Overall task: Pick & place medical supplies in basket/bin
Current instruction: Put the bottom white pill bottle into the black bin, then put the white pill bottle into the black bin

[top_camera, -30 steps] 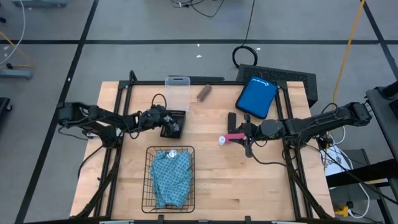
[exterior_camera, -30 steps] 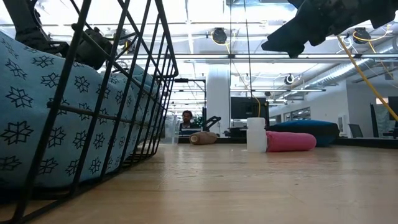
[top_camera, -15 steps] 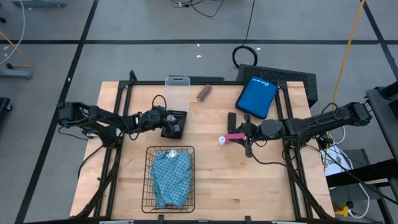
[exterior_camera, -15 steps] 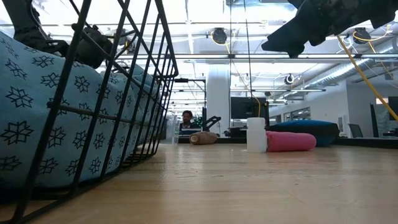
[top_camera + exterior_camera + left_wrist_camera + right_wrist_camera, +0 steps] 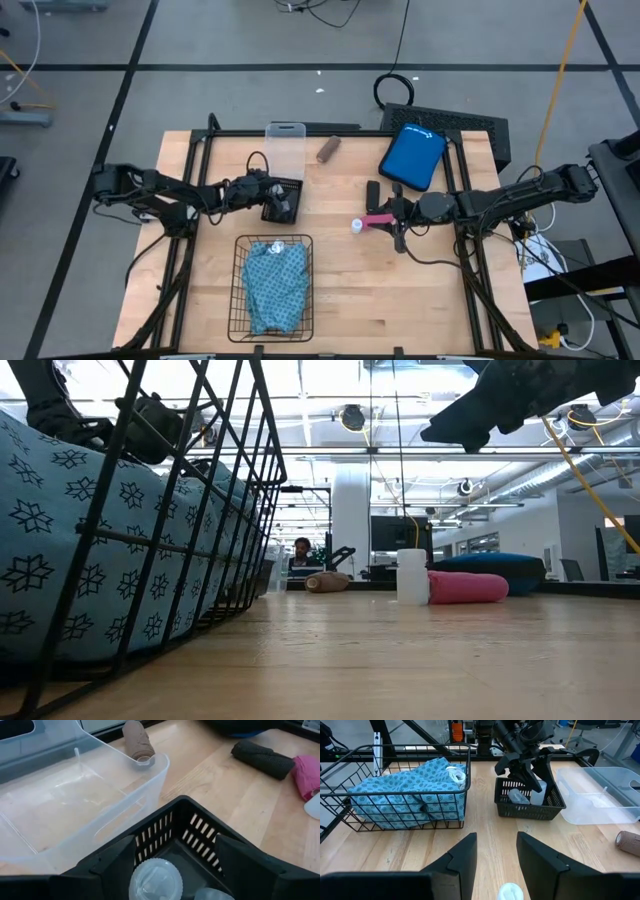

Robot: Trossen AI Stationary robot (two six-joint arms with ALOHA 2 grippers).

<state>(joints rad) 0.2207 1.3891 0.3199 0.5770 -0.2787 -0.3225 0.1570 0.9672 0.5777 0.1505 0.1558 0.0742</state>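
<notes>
We see the black wire-mesh basket (image 5: 272,285) near the table's front edge, holding the folded teal patterned cloth (image 5: 276,283), which nearly fills it, with a small white looped item lying on top at the back end. Behind it sits the clear plastic box (image 5: 285,150), with nothing visible inside, and just beside that the small black tray (image 5: 281,200), which contains clear white-capped vials (image 5: 156,879). The left gripper (image 5: 270,194) hangs over this tray with its fingers spread apart, one on each side of the vials in the wrist view, not pinching anything we can make out. The brown roll (image 5: 328,149) lies near the back edge, right beside the clear box. In the open middle of the table the pink roll (image 5: 378,220) lies touching another vial (image 5: 356,226), the small black block (image 5: 373,191) just behind them. The right gripper (image 5: 385,222) hovers over the pink roll, fingers parted, gripping nothing.
</notes>
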